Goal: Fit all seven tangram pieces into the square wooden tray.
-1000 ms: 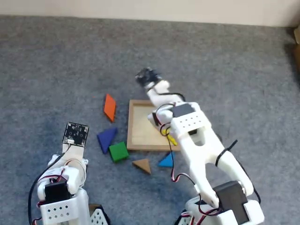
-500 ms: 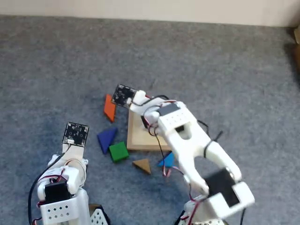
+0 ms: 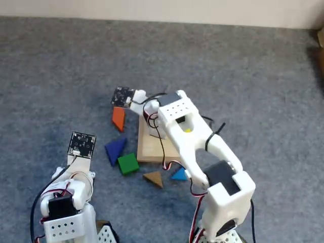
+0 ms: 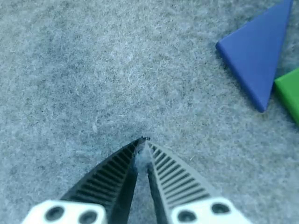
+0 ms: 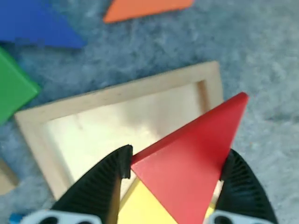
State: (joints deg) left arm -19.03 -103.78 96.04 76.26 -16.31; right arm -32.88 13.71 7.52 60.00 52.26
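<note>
Far left first: the left gripper (image 4: 142,143) hangs low over the grey carpet (image 3: 243,76), its ribbed fingers pinched together with nothing between them. Just ahead of it the dark blue triangle (image 3: 115,149) lies flat on the carpet, and the green square (image 3: 127,163) sits right at its lower corner. Whether the two touch, I cannot tell.

Farther up the table the orange parallelogram (image 3: 118,118) lies beside the left rim of the square wooden tray (image 3: 149,159), close but apart from it.

At the tray itself, bare wood shows across the floor in the right wrist view. Just below its near edge, the brown triangle (image 3: 153,177) and the light blue triangle (image 3: 179,174) lie side by side on the carpet, both outside the tray.

Now the action! The right arm (image 3: 202,152) stretches in from the lower right across the tray. The right gripper (image 5: 180,163) is clamped on the red triangle (image 5: 196,154), one finger on each side. It holds the piece over the tray's far-left corner, with one tip jutting past the far rim. A yellow piece (image 5: 142,205) shows directly under the red one, but whether it rests on the tray floor I cannot tell.
</note>
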